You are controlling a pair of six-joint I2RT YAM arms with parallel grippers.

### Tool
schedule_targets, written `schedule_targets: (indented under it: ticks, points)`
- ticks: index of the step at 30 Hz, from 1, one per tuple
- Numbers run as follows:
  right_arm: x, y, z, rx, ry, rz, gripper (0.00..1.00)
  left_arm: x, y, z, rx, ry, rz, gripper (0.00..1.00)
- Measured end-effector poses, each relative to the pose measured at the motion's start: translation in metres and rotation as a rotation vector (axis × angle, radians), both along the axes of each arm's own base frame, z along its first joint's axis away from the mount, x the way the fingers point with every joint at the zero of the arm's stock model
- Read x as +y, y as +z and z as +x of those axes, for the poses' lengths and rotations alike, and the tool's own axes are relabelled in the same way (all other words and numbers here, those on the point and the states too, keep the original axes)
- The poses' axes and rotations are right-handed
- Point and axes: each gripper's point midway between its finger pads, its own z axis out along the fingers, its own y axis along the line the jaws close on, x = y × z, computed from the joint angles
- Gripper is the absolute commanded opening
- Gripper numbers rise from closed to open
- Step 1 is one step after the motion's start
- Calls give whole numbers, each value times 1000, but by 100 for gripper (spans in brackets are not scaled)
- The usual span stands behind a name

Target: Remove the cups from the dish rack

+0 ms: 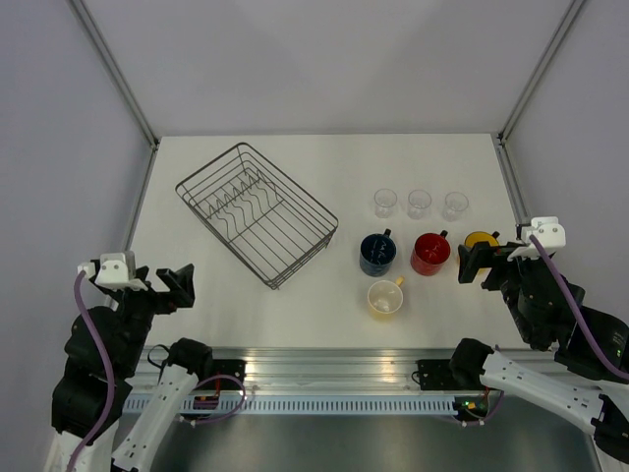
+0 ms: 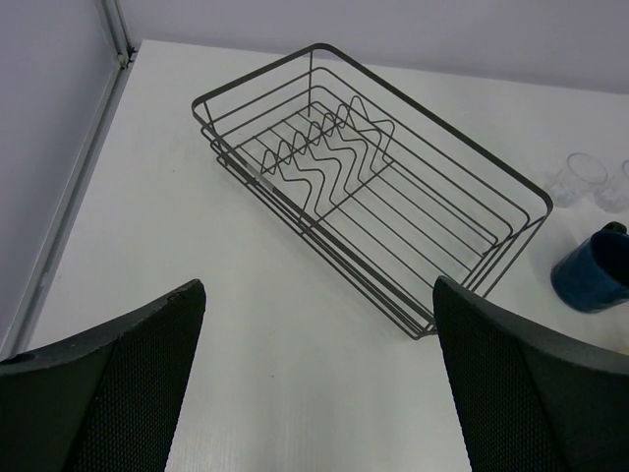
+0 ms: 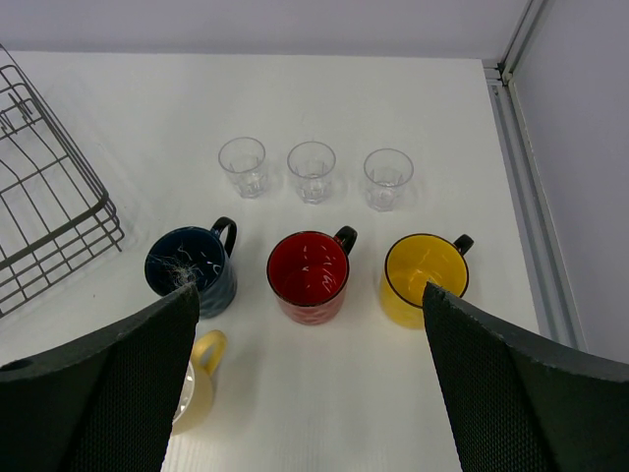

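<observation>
The dark wire dish rack [image 1: 257, 212] stands on the table's left half with nothing in it; it also shows in the left wrist view [image 2: 369, 187]. Three clear glass tumblers [image 1: 419, 204] stand in a row to its right. In front of them stand the dark blue mug [image 1: 377, 254], red mug [image 1: 429, 253] and orange-yellow mug [image 1: 480, 242]. The pale cream-yellow mug [image 1: 384, 297] stands nearer. My left gripper [image 1: 178, 286] is open and empty, near the front left. My right gripper [image 1: 473, 263] is open and empty, above the orange-yellow mug [image 3: 423, 278].
Metal frame posts rise at the table's back corners [image 1: 152, 143]. A metal rail [image 1: 334, 369] runs along the near edge by the arm bases. The white table [image 1: 324, 167] ends at side rails left and right.
</observation>
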Motion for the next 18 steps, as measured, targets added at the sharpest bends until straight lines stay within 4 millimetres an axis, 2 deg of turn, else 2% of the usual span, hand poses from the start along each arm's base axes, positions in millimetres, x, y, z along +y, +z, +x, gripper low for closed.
schedule_targets:
  ticks: [18]
  points:
    - [6, -6, 4, 11, 3, -15, 98, -7, 3, -3, -17, -45, -12, 100]
